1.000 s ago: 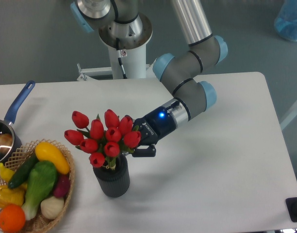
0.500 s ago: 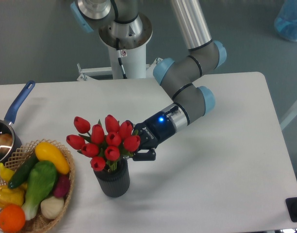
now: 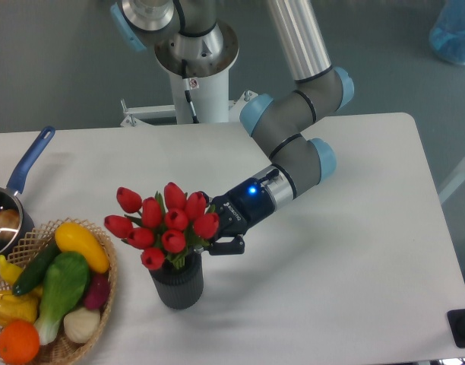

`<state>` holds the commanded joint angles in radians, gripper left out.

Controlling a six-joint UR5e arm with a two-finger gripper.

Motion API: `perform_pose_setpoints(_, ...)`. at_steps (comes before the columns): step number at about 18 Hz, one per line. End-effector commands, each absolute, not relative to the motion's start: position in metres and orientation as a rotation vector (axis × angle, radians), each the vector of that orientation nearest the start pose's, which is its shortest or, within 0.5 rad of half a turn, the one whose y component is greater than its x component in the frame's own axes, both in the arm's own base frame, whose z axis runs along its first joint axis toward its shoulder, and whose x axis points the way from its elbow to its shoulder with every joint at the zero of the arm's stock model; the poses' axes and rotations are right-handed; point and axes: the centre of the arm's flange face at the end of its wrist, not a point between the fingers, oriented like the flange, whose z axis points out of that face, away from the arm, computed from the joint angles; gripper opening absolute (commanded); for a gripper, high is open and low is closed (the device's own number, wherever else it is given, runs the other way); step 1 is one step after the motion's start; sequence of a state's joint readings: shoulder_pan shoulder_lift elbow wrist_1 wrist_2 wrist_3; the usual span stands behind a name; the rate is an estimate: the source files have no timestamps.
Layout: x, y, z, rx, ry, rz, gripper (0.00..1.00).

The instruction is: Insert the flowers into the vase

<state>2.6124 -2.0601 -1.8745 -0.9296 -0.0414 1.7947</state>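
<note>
The flowers, a bunch of red tulip buds with green leaves, stand with their stems down in the mouth of the vase, a dark grey ribbed cylinder near the table's front left. My gripper reaches in from the right, just behind the buds and above the vase's rim. One dark finger shows; the other is hidden by the buds. I cannot tell whether the jaws still hold the stems.
A wicker basket of toy vegetables and fruit stands left of the vase, close to it. A blue-handled saucepan sits at the left edge. The arm's white base is at the back.
The gripper and the flowers have moved down, lowering the bunch deeper into the vase. The vase has not moved.
</note>
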Motion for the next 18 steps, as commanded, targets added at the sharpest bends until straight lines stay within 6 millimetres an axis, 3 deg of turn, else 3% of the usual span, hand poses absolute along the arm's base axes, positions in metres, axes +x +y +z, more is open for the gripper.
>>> perform_pose_setpoints(9,-0.3786,0.4912,0.2429,-1.474,0.449,-0.361,0.52)
perform_pose_setpoints(13,-0.3783,0.492,0.2392,-1.461,0.484,-0.324,0.88)
perform_pose_setpoints(18,-0.3808,0.4904,0.2408,-1.46,0.484,-0.317,1.0)
